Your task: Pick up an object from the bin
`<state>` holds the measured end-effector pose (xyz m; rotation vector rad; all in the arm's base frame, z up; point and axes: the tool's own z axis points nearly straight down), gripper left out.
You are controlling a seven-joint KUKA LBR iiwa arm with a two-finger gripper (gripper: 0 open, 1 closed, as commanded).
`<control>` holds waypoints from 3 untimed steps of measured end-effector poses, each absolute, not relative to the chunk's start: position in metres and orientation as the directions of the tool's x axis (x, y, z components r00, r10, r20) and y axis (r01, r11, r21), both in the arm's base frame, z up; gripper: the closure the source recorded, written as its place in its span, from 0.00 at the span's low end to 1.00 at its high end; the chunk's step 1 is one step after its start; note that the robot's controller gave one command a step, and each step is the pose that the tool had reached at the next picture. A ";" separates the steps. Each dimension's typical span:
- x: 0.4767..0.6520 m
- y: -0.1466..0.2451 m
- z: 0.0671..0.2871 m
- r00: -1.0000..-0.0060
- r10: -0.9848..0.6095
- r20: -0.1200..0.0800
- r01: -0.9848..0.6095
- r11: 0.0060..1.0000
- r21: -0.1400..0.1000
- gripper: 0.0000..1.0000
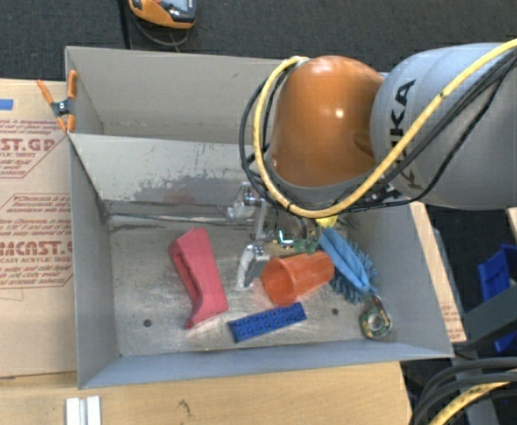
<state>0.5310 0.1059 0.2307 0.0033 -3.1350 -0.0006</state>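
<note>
My gripper (246, 235) hangs below the orange dome in the middle of the bin, open, its two silver fingertips (251, 262) spread apart with nothing between them. An orange plastic cup (298, 276) lies on its side just right of the lower fingertip, its mouth facing left and close to it. A pink-red wedge-shaped block (199, 276) lies on the bin floor to the left of the gripper. A flat blue studded brick (267, 322) lies below the cup, near the front wall.
A blue bristly brush (348, 261) lies to the right of the cup, partly under the arm. A small ring-shaped metal piece (375, 322) sits in the front right corner. The arm's dome hides the bin's back right part.
</note>
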 end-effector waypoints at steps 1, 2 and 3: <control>0.533 0.105 0.235 -1.000 0.000 -0.002 0.000 1.000 0.001 1.00; 0.533 0.105 0.235 -1.000 0.000 -0.002 0.000 1.000 0.001 1.00; 0.509 0.116 0.153 -0.983 0.185 0.006 0.185 0.983 -0.002 0.00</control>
